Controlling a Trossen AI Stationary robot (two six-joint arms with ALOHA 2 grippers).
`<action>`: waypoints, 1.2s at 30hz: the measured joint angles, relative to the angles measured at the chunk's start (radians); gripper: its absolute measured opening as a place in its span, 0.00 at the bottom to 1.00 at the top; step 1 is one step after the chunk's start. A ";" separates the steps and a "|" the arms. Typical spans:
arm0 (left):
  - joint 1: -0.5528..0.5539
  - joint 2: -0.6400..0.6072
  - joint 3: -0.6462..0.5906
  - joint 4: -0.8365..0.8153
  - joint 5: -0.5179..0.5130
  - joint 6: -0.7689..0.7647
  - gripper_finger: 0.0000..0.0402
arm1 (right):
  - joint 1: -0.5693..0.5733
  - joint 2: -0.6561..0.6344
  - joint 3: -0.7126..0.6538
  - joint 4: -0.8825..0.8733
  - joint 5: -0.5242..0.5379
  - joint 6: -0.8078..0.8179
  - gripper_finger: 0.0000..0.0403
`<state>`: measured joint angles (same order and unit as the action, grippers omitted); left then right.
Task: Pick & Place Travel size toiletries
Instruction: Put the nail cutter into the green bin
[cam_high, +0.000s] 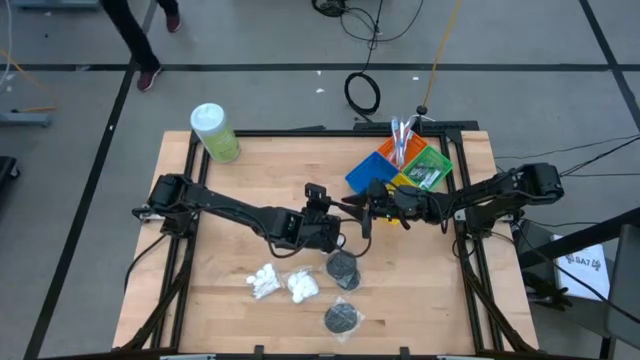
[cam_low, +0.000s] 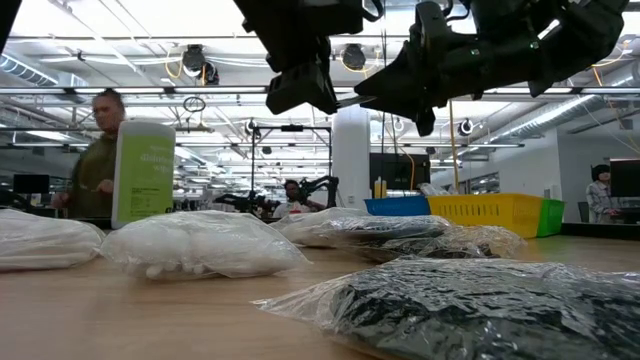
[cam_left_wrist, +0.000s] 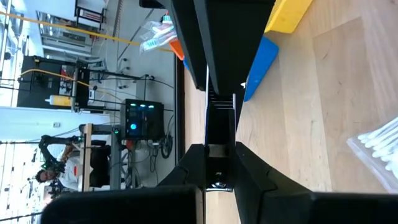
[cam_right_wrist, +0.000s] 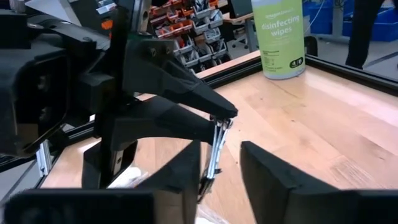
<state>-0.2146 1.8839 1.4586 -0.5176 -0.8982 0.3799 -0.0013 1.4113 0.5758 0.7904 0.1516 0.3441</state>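
Toward the upper right of the overhead frame sit the hard plastic bins (cam_high: 362, 176), blue, orange, yellow and green; the toothbrushes (cam_high: 403, 134) stick up out of the orange one. At mid-frame the left gripper (cam_right_wrist: 222, 118) is clenched on a thin, stiff item (cam_right_wrist: 214, 155) pointing roughly level toward the right gripper; I cannot tell what it is. The right gripper (cam_right_wrist: 221, 150) has its fingers apart, one on either side of it. Lower centre, on the pale wood table (cam_high: 230, 320), lie crinkly clear bags of fluffy cotton balls (cam_high: 265, 282) and flat black round discs (cam_high: 343, 318). The green bottle (cam_high: 215, 133) stands upper left.
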 joint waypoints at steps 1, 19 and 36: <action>0.000 0.000 0.000 0.000 0.000 0.000 0.08 | 0.000 0.000 0.000 0.000 0.000 0.000 0.22; -0.077 -0.082 0.021 0.151 0.127 -0.116 0.38 | -0.050 0.000 0.000 -0.061 -0.049 -0.094 0.01; -0.055 -0.382 -0.435 0.533 0.280 -0.375 0.46 | 0.023 -0.515 0.001 -1.325 0.825 0.240 0.01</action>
<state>-0.2695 1.5021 1.0233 0.0151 -0.6186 0.0051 0.0222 0.8964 0.5766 -0.5345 0.9765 0.5843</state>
